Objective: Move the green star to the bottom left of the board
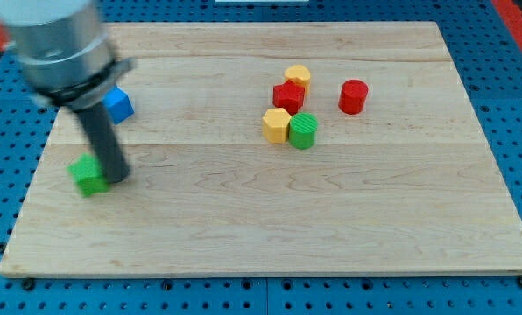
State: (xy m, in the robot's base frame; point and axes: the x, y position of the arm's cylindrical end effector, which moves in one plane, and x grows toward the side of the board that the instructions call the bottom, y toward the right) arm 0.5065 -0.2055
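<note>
The green star lies near the board's left edge, about halfway down the view. My tip is at the star's right side and touches or nearly touches it. The dark rod rises from there up and to the left to the grey arm body at the view's top left, and it partly hides the star's right edge.
A blue block lies above the star, next to the rod. To the right of centre are a red block, two yellow blocks and a green cylinder. A red cylinder stands further right. The wooden board sits on blue pegboard.
</note>
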